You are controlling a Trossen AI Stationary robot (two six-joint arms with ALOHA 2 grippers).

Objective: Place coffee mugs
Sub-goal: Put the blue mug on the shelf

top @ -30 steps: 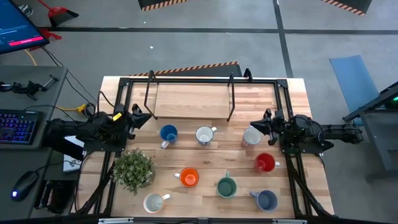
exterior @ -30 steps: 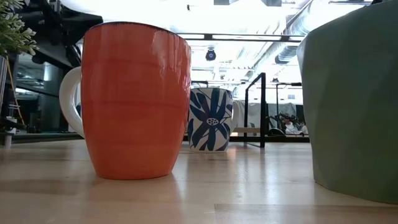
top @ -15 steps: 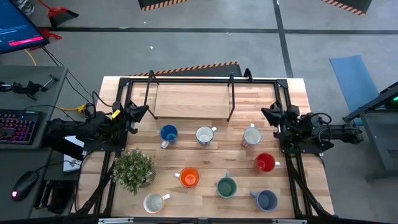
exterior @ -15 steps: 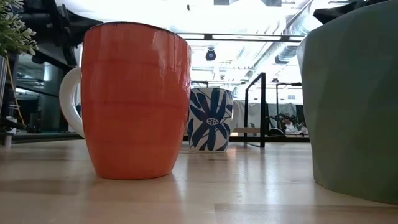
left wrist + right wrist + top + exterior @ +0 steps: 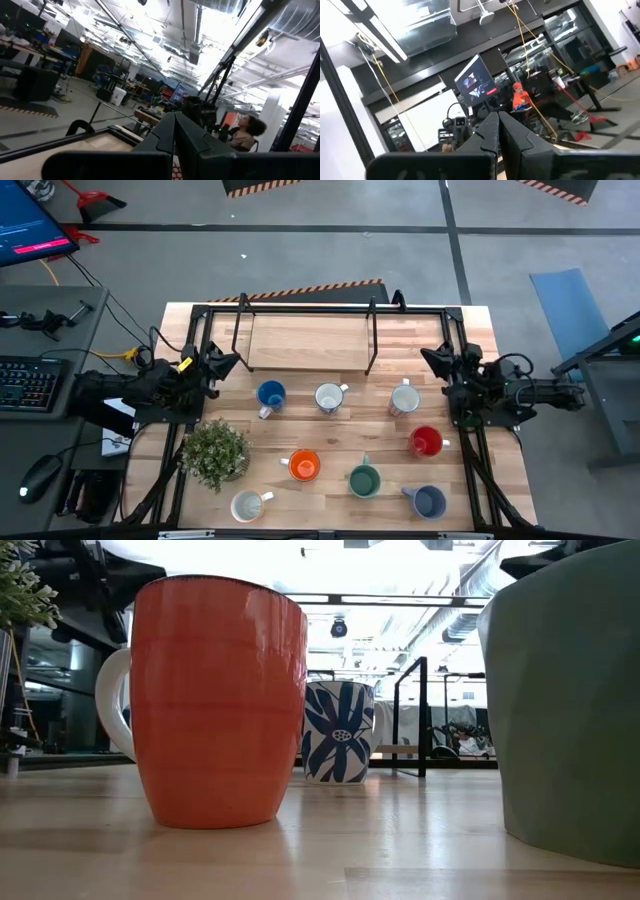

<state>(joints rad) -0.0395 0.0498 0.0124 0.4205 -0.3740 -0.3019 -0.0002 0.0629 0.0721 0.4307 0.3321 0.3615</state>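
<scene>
Eight coffee mugs stand upright; both arms' fingers pressed together, holding nothing.

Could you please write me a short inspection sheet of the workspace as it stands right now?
Surface: wooden table with a raised wooden shelf at the far side.
Job's things: eight mugs upright on the table: blue mug, patterned mug, white mug, red mug, orange mug, green mug, slate-blue mug, cream mug. None on the shelf.
Clutter: potted plant near the left edge.
Grippers: left gripper and right gripper both shut, empty, parked at the table's sides.
Cables: yellow cable by the left arm.
Surroundings: keyboard and monitor on a side desk; a seated person beyond the table.
</scene>
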